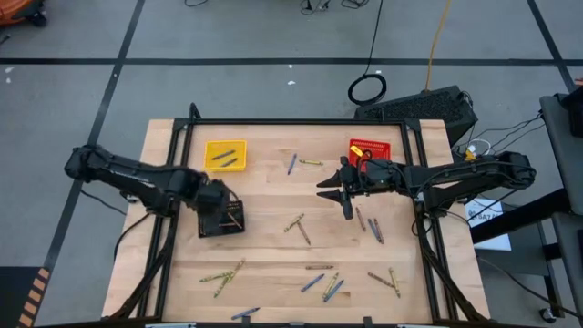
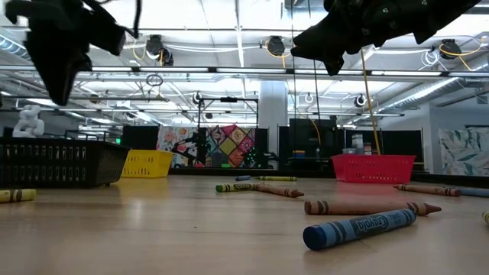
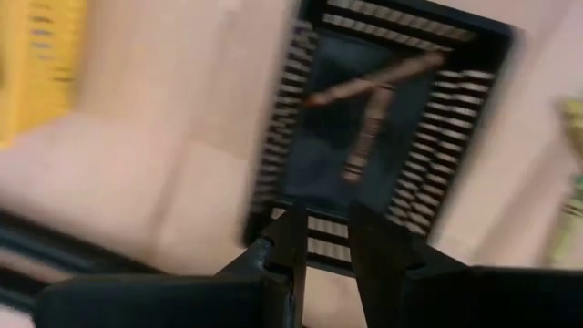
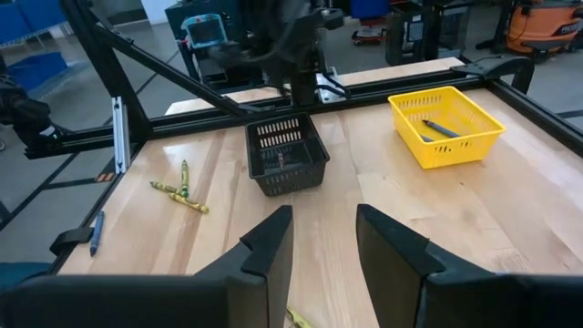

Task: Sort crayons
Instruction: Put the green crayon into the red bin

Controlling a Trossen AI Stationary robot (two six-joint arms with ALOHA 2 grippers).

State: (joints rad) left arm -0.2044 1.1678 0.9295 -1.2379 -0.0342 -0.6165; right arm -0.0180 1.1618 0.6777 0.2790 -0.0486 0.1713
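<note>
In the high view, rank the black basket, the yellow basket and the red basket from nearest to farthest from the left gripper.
1. black basket: directly under the left gripper, at the table's left-middle.
2. yellow basket: back left of the table.
3. red basket: farthest, back right, beside the right arm.

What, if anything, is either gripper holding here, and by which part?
Nothing is held. The left gripper hangs open over the black mesh basket; the right gripper is open and empty above the wooden table.
</note>
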